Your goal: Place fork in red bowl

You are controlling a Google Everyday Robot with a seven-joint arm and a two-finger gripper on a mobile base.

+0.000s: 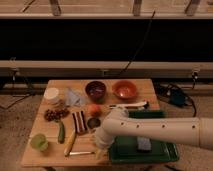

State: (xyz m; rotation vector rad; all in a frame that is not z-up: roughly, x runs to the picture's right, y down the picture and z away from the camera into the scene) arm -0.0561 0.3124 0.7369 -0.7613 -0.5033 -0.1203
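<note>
The fork (81, 153) lies flat near the table's front edge, slim and silvery, with its length running left to right. The red bowl (124, 89) stands at the back right of the table, glossy orange-red, and looks empty. My white arm reaches in from the right, across the green tray. My gripper (100, 145) is at its end, low over the table front, just at the right end of the fork. The arm's bulk hides the gripper's tip.
A dark maroon bowl (95, 90) stands left of the red one. A white-handled knife (129, 105), an orange fruit (93, 110), a small tin (93, 122), brown bars (79, 121), a yellow piece (69, 143) and a green cup (39, 142) are there. The green tray (165, 150) holds a pale grey-blue block.
</note>
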